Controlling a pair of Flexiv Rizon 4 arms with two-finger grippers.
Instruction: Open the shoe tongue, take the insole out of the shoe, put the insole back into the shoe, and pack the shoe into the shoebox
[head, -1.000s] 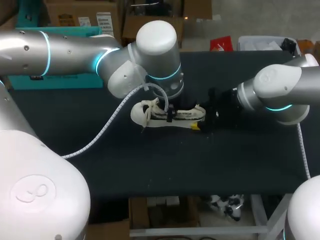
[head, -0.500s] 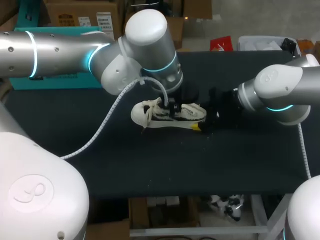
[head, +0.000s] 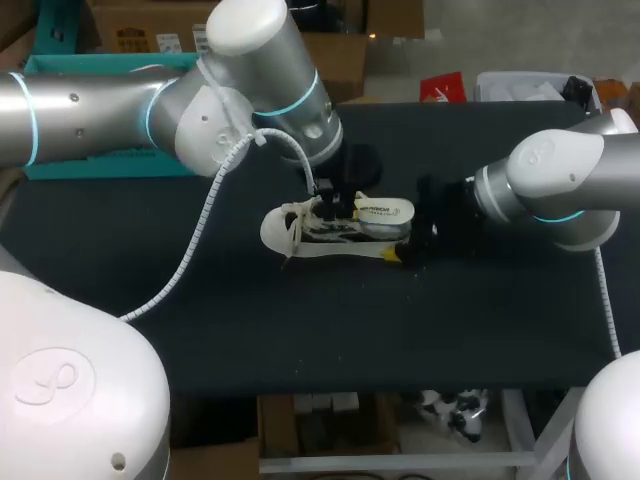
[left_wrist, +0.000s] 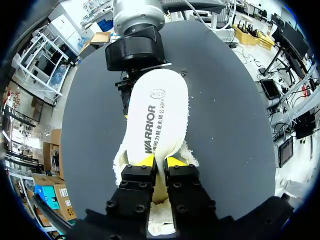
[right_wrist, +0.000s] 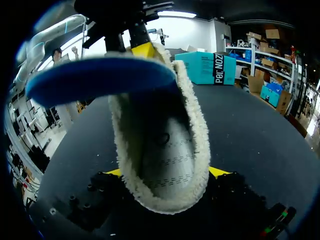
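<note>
Lengthwise, insole (left_wrist: 157, 110) (in left tool (left_wrist: 159, 161)) parallels shoe (head: 290, 228).

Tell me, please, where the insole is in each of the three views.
Head view: insole held above the heel end of the shoe, in the left gripper.
Left wrist view: printed white top, between its own fingers, reaching ahead.
Right wrist view: blue underside, above the shoe's opening.
Shared landmark: the shoe beneath it.
</note>
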